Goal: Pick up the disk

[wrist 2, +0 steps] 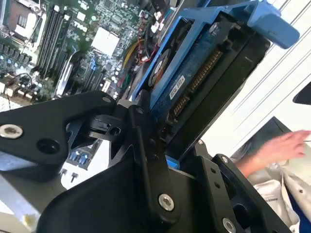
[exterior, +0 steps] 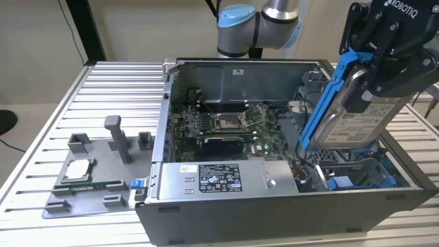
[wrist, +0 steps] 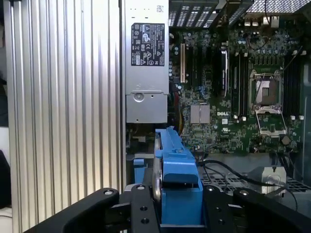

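The pincer (exterior: pixel 373 77) clamps the disk (exterior: pixel 360 121) by its edges, tilted above the computer case (exterior: pixel 274 211).

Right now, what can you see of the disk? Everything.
The disk is a flat silver-grey metal hard drive with a white printed label and a blue plastic frame along its edges. The gripper is clamped on it, holding it tilted on edge, lifted above the drive bay at the exterior view's right of the open computer case. In the second wrist view its connector end and dark underside show. Nothing else appears to touch it.
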### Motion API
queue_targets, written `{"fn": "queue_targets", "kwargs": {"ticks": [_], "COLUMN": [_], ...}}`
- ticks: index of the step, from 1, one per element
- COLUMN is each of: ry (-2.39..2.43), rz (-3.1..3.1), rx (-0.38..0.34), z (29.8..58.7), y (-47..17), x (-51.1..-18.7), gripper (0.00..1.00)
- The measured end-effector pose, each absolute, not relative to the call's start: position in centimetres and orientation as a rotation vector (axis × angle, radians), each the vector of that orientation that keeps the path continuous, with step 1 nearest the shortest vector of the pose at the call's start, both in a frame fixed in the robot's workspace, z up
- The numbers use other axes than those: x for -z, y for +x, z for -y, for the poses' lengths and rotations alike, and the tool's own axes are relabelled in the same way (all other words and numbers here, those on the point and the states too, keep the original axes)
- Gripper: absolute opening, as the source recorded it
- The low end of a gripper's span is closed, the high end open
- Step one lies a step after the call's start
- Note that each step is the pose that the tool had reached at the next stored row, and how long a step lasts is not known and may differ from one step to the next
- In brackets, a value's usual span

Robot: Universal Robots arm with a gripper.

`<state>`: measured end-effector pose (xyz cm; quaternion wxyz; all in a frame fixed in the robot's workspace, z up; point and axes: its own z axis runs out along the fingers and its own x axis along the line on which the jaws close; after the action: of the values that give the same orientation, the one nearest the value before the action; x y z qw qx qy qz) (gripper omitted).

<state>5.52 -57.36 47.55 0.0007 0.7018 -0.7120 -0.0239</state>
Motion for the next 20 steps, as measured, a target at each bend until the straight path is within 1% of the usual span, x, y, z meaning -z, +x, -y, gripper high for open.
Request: {"fn": "queue_targets", "kwargs": {"ticks": [7,20], "ry": [2.204,2.203], "rz": [2.236,2.236], "rx": [0.075,0.075], "z": [57.4,57.4], "y": [6.0,9.5], "x": [-46.9,-45.8], "gripper": [0.0,0.0]}}
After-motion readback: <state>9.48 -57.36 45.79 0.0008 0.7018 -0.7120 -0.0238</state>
